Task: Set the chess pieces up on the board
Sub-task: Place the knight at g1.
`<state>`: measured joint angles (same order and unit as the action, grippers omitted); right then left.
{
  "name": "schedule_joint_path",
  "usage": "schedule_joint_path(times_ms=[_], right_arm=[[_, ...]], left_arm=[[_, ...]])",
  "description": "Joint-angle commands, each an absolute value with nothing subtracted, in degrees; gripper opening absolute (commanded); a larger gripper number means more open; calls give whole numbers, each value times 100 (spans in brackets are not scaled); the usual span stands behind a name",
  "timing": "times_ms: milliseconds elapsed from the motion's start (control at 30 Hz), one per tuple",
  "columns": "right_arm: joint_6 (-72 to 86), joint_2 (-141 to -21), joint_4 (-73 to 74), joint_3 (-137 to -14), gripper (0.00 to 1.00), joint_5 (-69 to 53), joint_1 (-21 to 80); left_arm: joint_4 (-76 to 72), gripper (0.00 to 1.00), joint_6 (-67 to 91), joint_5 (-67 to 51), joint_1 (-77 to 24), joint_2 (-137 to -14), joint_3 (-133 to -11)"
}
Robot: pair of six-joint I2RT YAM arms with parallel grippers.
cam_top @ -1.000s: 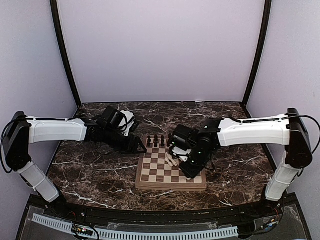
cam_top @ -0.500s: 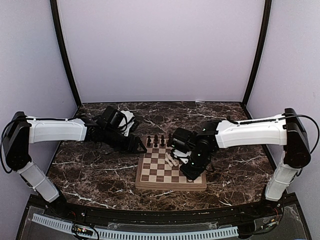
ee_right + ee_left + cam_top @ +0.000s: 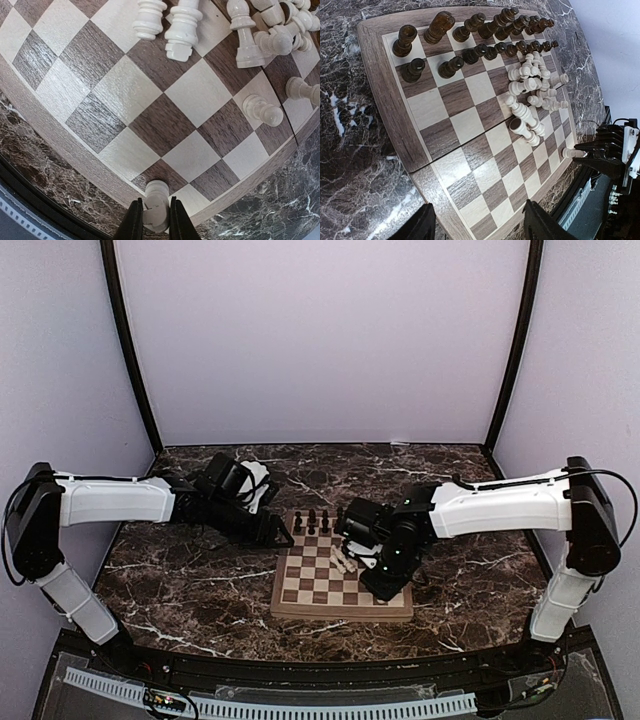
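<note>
The board [image 3: 312,592] lies at mid-table, seen close up as the board [image 3: 470,120] and the board [image 3: 150,115]. Dark chess pieces [image 3: 470,30] stand in two rows along its far edge [image 3: 311,520]. White chess pieces [image 3: 530,90] lie heaped near the middle [image 3: 240,30]. My right gripper [image 3: 156,217] is shut on a white rook [image 3: 157,197], held upright over a dark square next to the light corner square at the board's near right [image 3: 385,580]. Whether its base touches the square I cannot tell. My left gripper [image 3: 482,222] hangs open and empty over the board's left edge [image 3: 275,532].
Dark marble table [image 3: 180,580] surrounds the board. A white object [image 3: 257,476] shows behind my left wrist at the back left. Purple walls close in the back and sides.
The right arm has shifted slightly leftward with the rook still held. The left arm has not moved.
</note>
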<state>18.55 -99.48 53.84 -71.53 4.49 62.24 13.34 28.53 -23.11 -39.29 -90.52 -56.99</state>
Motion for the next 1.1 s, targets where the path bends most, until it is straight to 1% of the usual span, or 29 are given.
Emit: schedule_joint_path(times_ms=[0, 200, 400, 633, 800, 967, 1000, 1067], right_arm=[[1856, -9975, 5268, -7068, 9, 488, 6275], [1822, -10005, 5249, -7065, 13, 516, 6267], [1794, -10009, 5237, -7066, 14, 527, 6267], [1787, -9992, 5273, -7066, 25, 507, 6258], [1770, -9965, 5453, -7261, 34, 474, 6243], [1535, -9858, 5859, -8020, 37, 667, 6071], [1512, -9849, 5890, -8152, 37, 659, 5987], [1487, -9826, 5839, -8267, 33, 566, 5690]], left_arm=[[1266, 63, 2830, -2388, -3955, -9069, -5784], [1262, 63, 2851, -2397, -3955, -9090, -5771], [1261, 63, 2849, -2407, -3955, -9125, -5786], [1261, 63, 2845, -2429, -3955, -9166, -5792], [1265, 63, 2833, -2434, -3955, -9160, -5789], [1308, 63, 2817, -2394, -3951, -9101, -5801], [1316, 63, 2824, -2392, -3953, -9091, -5799], [1317, 63, 2829, -2376, -3950, -9069, -5796]])
